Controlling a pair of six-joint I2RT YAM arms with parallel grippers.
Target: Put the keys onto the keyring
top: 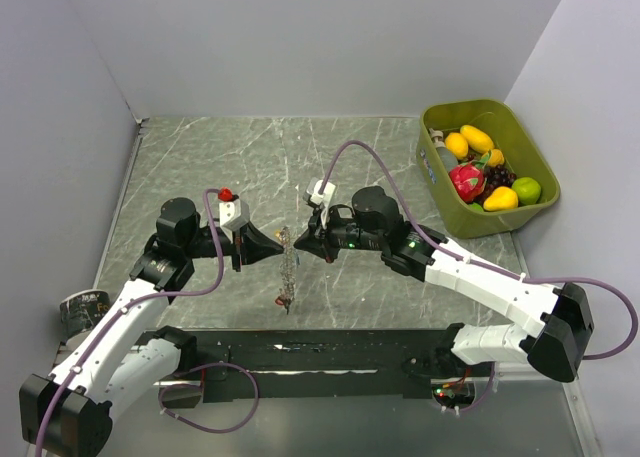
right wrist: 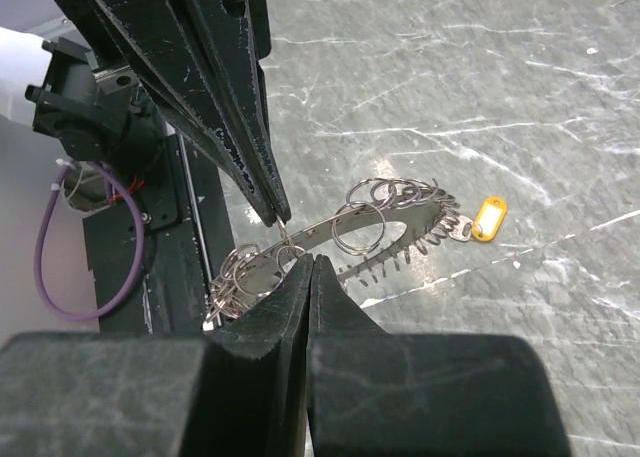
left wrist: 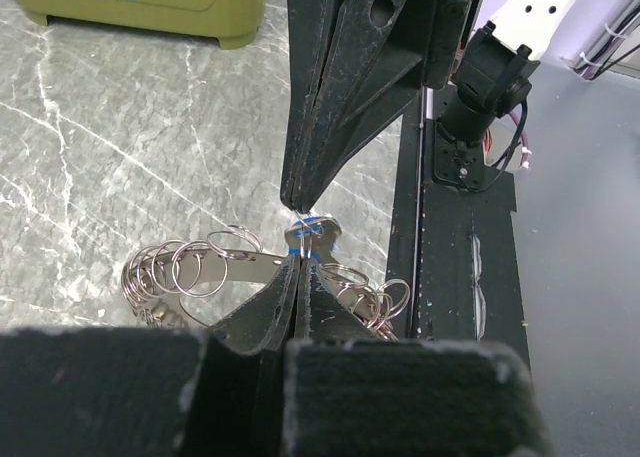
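Observation:
The keyring is a flat metal band carrying several small split rings. It hangs above the table between my two grippers. My left gripper is shut on a small split ring, with a blue bit showing just past its tips. My right gripper is shut against the ring from the opposite side. In the top view the left gripper and right gripper almost touch. A key with a yellow tag hangs at the keyring's far end. Other keys cannot be made out.
A green bin with toy fruit stands at the back right, and its wall shows in the left wrist view. A black strip runs along the near edge between the arm bases. Grey walls close the left, back and right.

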